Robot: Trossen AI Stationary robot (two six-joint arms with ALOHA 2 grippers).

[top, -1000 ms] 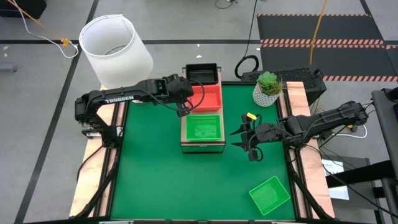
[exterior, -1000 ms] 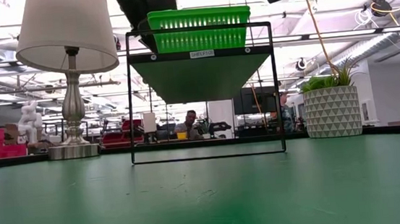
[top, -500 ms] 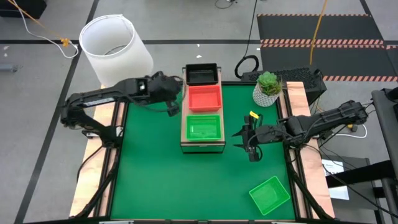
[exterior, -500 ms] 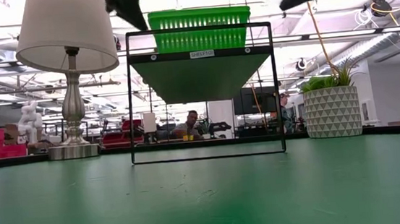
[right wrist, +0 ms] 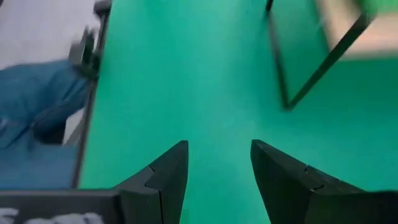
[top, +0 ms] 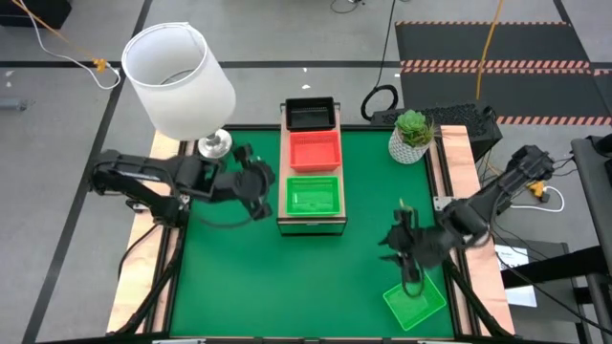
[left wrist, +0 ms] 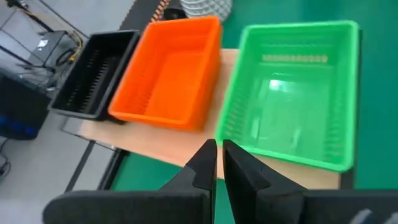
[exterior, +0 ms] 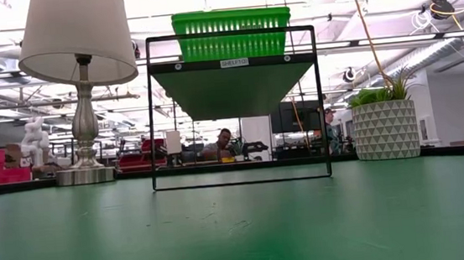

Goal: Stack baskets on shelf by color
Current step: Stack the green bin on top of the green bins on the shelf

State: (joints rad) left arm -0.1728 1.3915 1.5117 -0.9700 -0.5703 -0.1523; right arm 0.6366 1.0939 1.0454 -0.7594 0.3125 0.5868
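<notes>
Left gripper (top: 260,187): fingers nearly closed, empty, arm extended over table's left half. Right gripper (top: 411,277): fingers parted, empty, near-right corner.

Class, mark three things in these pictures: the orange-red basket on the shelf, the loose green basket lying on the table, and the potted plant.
orange-red basket (top: 315,151): high view, on its floor.
loose green basket (top: 419,304): high view, on its floor, near the right gripper.
potted plant (exterior: 385,129): low view, on the patterned pot.
</notes>
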